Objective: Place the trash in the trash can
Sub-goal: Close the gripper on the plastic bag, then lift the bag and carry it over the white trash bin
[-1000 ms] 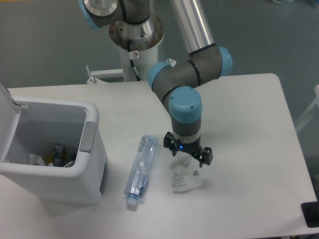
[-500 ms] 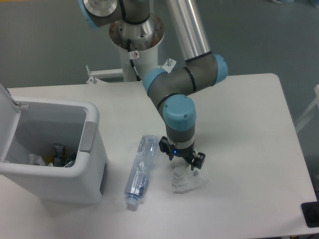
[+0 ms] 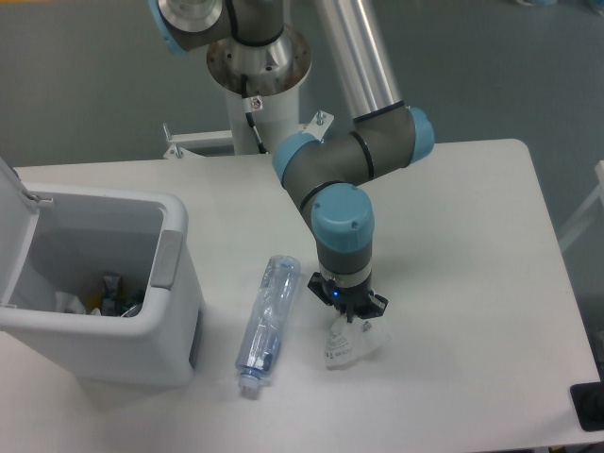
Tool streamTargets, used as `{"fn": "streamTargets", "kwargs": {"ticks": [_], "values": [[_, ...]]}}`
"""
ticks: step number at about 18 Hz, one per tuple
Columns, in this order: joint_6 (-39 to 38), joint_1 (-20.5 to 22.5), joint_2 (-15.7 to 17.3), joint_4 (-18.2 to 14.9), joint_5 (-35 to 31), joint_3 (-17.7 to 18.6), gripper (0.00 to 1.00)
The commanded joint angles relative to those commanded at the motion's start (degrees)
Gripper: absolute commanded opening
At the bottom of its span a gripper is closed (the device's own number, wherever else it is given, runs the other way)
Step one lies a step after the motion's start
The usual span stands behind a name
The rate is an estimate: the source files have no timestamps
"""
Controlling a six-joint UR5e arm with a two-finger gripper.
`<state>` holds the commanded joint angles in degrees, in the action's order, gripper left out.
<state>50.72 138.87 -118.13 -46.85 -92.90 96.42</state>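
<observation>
Looking at your gripper (image 3: 348,317): jaws drawn in, pinching top of packet (image 3: 345,345) on table (image 3: 472,236). Dark print on packet too small to read. Bottle (image 3: 267,321) lies just left of packet, white cap toward you, label not legible. Trash can (image 3: 123,283) stands at far left, lid raised, scraps inside.
</observation>
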Motion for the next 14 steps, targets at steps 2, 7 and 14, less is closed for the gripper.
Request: {"fn": "streamTargets", "kwargs": {"ticks": [2, 7, 14], "values": [[-3.68, 0.00, 0.44, 0.00, 0.26, -1.84, 0.00], [-6.42, 0.61, 4.91, -0.87, 9.90, -4.14, 0.00], [-14.23, 1.32, 13.70, -1.76, 25.47, -3.69, 0.00]]}}
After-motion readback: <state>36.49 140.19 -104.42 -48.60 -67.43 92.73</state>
